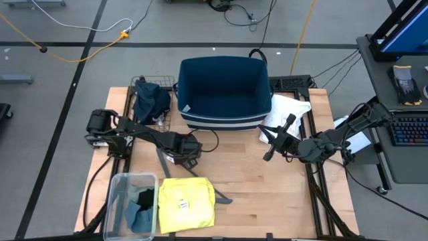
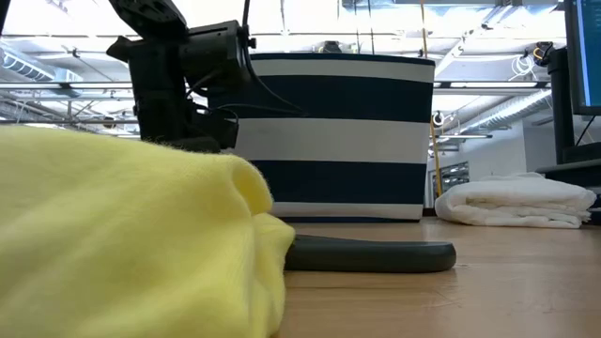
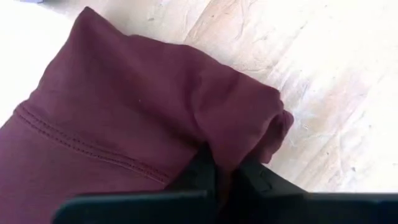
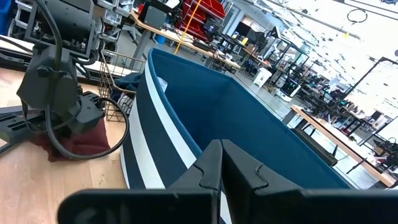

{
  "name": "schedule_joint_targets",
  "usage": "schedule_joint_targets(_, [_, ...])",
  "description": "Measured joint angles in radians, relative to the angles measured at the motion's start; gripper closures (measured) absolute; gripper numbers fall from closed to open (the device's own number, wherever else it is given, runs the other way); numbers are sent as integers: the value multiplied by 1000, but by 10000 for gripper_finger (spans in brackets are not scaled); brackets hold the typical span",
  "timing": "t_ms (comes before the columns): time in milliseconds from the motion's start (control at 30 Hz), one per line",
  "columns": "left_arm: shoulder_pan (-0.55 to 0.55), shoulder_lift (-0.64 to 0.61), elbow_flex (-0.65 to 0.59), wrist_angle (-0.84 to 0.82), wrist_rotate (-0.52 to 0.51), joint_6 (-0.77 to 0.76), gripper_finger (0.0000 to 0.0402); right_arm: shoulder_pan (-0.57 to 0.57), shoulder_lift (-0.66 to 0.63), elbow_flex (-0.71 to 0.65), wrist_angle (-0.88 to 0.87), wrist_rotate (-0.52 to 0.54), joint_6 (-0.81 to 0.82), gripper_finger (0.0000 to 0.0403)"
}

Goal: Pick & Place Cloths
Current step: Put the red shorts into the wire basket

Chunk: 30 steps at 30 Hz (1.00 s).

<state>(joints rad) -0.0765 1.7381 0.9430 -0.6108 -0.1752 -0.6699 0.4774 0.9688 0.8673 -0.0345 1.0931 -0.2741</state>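
Observation:
The maroon piece [image 1: 192, 161] lies on the table in front of the navy white-striped bin [image 1: 224, 90]. My left gripper [image 1: 186, 151] is down on it and shut on it [image 3: 227, 177]. My right gripper [image 1: 273, 138] hovers shut and empty right of the bin, by the folded white shirt [image 1: 289, 110], which rests flat on the table. The yellow T-shirt [image 1: 187, 204] lies folded near the near edge. Black and grey-blue pieces [image 1: 140, 209] sit in a clear tub. Navy fabric [image 1: 150, 100] fills a wire basket. My left gripper pinches a raised fold of the maroon piece [image 3: 239, 146] between its two fingers, coming from above. The fold bunches up at the fingertips [image 3: 202, 171]. The remainder of the cloth [image 3: 112, 124] lies on the table; how many layers are caught I cannot tell.
A thin grey clothes hanger [image 2: 376, 253] lies on the table between the maroon piece and the yellow T-shirt. The clear tub [image 1: 115, 201] stands at the near left corner, the wire basket [image 1: 167, 84] left of the bin. Bare wood [image 1: 267, 187] lies at the near right.

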Motion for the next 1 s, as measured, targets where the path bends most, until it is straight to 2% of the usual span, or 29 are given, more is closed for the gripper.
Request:
schedule_joint_targets(267, [-5,-182,-4,-82,29,-27,395,0,0,0,0,0,0,403])
schedule_joint_targets(500, [-41,-437,-3,-97,25,-57,398,0,0,0,0,-4,0,403])
schedule_joint_targets(700, [-97,-641,-2,-88,15,-79,398,0,0,0,0,-51,0,403])
schedule_joint_targets(1000, [-178,-850,-1,5,-131,-111,400,0,0,0,0,-50,-1,403])
